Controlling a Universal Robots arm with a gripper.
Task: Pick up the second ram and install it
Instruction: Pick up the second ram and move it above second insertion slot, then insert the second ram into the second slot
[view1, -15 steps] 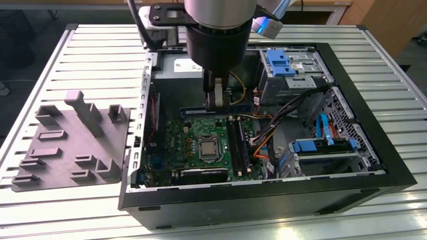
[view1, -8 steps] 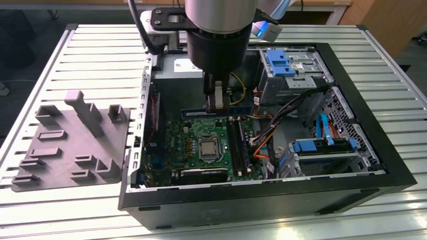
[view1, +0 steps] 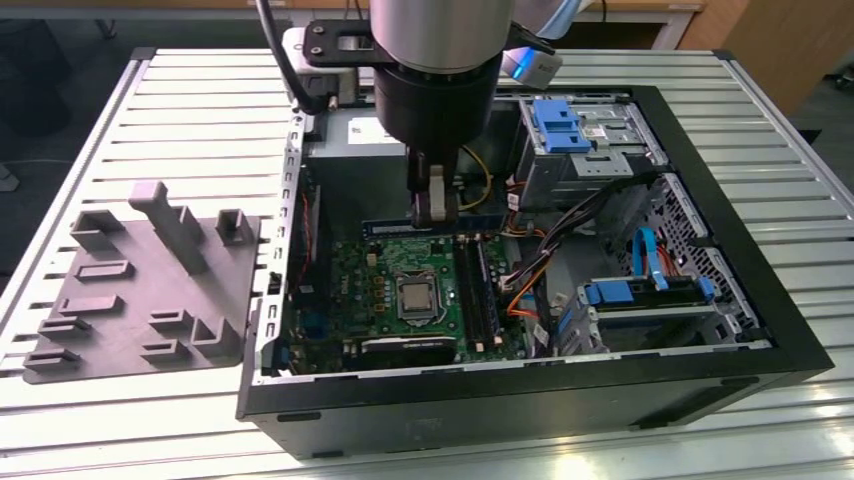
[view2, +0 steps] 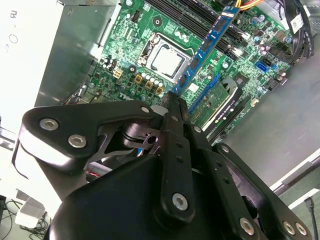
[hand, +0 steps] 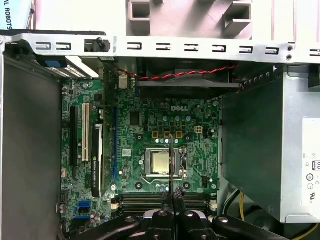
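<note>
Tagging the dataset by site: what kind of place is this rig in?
Likely a robotics lab test bench. A slatted aluminium table carries an open desktop PC case and a grey moulded fixture tray, with the arm holding the second ram above the motherboard.

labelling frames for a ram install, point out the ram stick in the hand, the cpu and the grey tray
ram stick (view2: 205, 50), second wrist view, middle of its blue board
cpu (hand: 161, 162), first wrist view, centre of its metal lid
grey tray (view1: 127, 298), exterior view, bare flat base
</note>
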